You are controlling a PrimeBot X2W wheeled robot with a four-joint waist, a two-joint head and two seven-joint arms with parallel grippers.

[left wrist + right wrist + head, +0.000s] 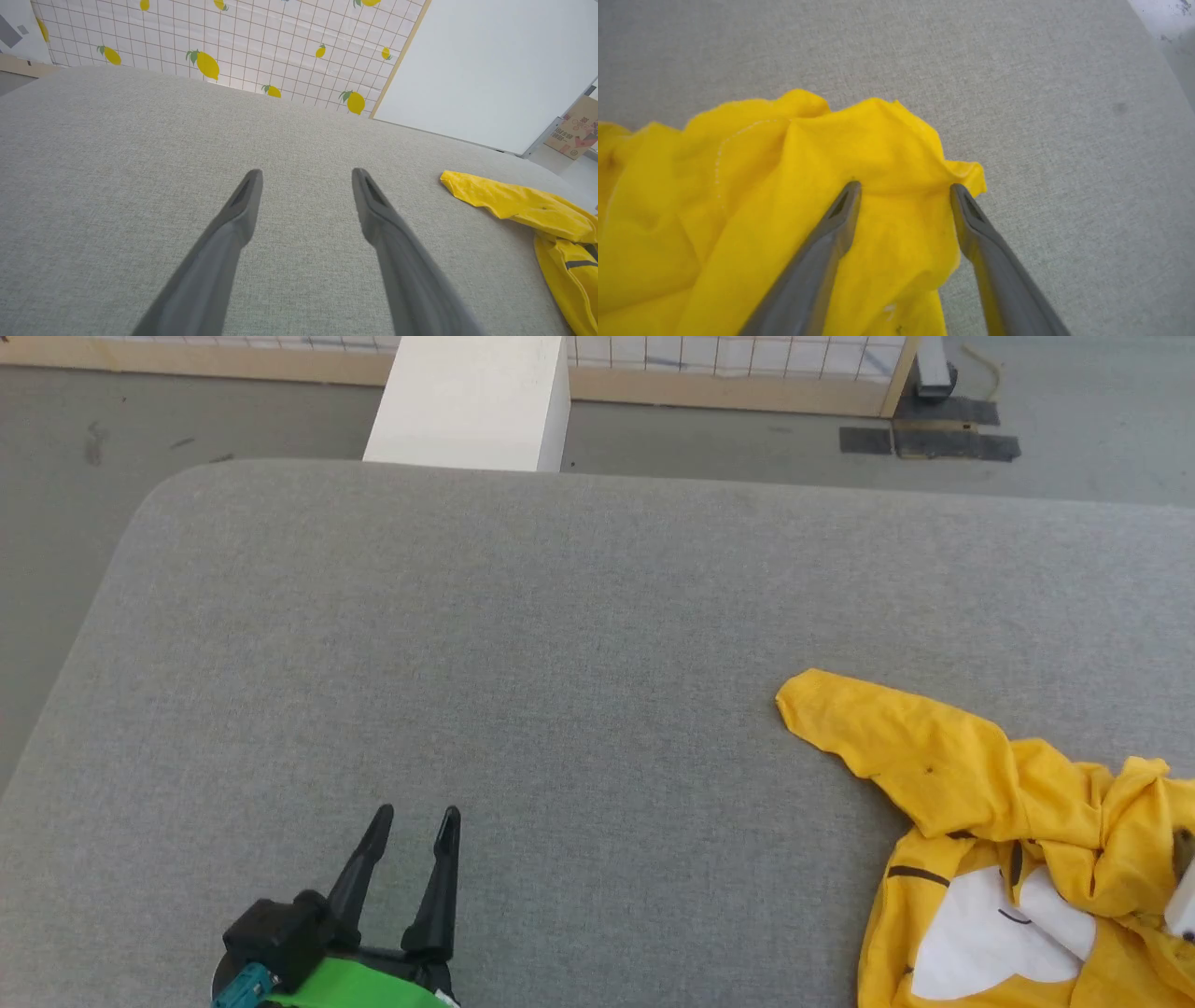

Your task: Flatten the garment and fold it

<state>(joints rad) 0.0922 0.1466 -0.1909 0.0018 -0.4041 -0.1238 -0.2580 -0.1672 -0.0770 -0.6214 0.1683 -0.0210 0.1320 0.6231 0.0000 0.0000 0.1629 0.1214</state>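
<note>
- Left end effector (415, 817): low left in head view, two dark fingers (359, 868) pointing up the view, tips clearly apart, jaws wide.
- Left wrist (280, 933): black housing, with a green wrap (359, 989) behind it at the bottom edge.
- Right end effector (903, 189): in its own wrist view, both grey fingers (831, 233) rise from the bottom edge, spread wide, tilted downward.

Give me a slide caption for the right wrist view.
Open right claw poised over a crumpled edge of the yellow garment on the grey surface.
</note>
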